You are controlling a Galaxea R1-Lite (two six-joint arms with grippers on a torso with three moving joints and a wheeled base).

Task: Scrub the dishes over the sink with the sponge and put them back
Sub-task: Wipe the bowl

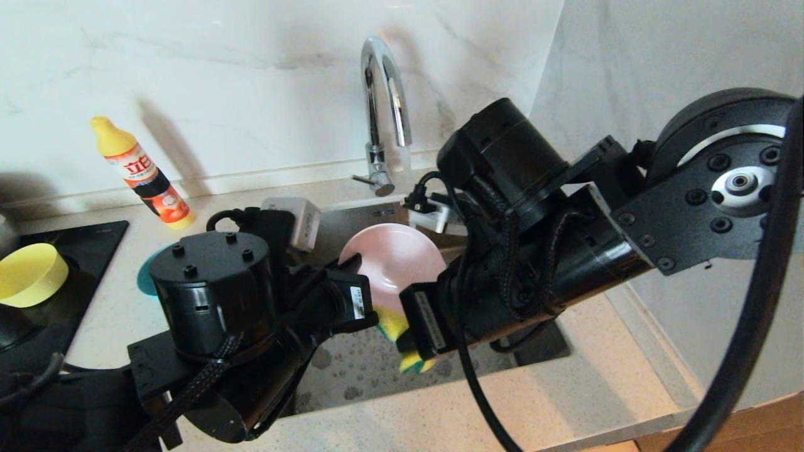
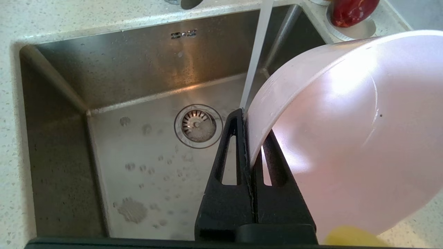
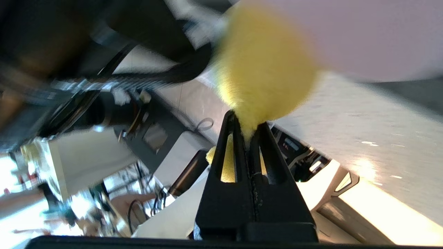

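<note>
Over the sink (image 2: 62, 114), the left gripper (image 2: 250, 119) has its jaws pinched on the rim of the pale pink bowl (image 1: 392, 260), held tilted above the basin near the drain strainer (image 2: 198, 126); the right gripper (image 3: 247, 121) has its jaws clamped on the yellow sponge (image 3: 263, 69), pressed against the bowl's near inner side; the chrome gooseneck tap (image 1: 384, 113) stands behind; far left, an orange detergent bottle (image 1: 146, 176) bears a red label with Chinese characters, too small to read surely; a yellow bowl (image 1: 30, 275) sits on the black hob (image 1: 94, 245); a light blue bowl (image 1: 146, 279) peeks out behind the left arm.

Marble wall (image 1: 251, 63) — speckled countertop (image 1: 565, 376)
</note>
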